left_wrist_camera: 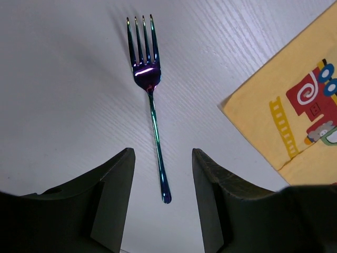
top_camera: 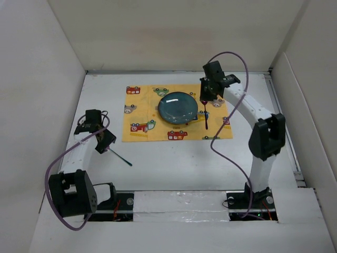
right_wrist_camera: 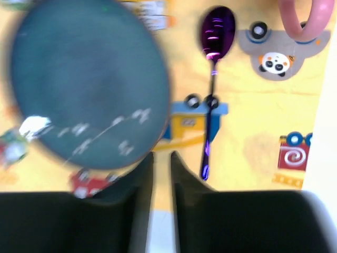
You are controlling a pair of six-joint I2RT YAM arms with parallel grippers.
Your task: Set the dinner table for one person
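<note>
The white dinner table (top_camera: 174, 168) carries a yellow cartoon-car mat (top_camera: 142, 132). A blue-grey plate (top_camera: 178, 108) sits in the mat's middle, and a dark purple spoon (top_camera: 206, 117) lies just to its right. An iridescent fork (top_camera: 121, 158) lies on the bare table to the left of the mat. My left gripper (top_camera: 107, 146) is open over the fork's tined end. In the left wrist view the fork (left_wrist_camera: 150, 89) points away, its handle tip seen between the spread fingers (left_wrist_camera: 118, 184). My right gripper (top_camera: 206, 96) hovers over the spoon's bowl end, shut and empty. In the right wrist view (right_wrist_camera: 161, 163) the plate (right_wrist_camera: 84, 84) and spoon (right_wrist_camera: 212, 89) lie ahead.
White panel walls (top_camera: 47, 105) stand on the left, back and right. A mat corner (left_wrist_camera: 295, 105) shows to the right of the fork. Purple cables (top_camera: 231, 147) loop from both arms. A pink curved piece (right_wrist_camera: 303, 18) hangs at the top right of the right wrist view.
</note>
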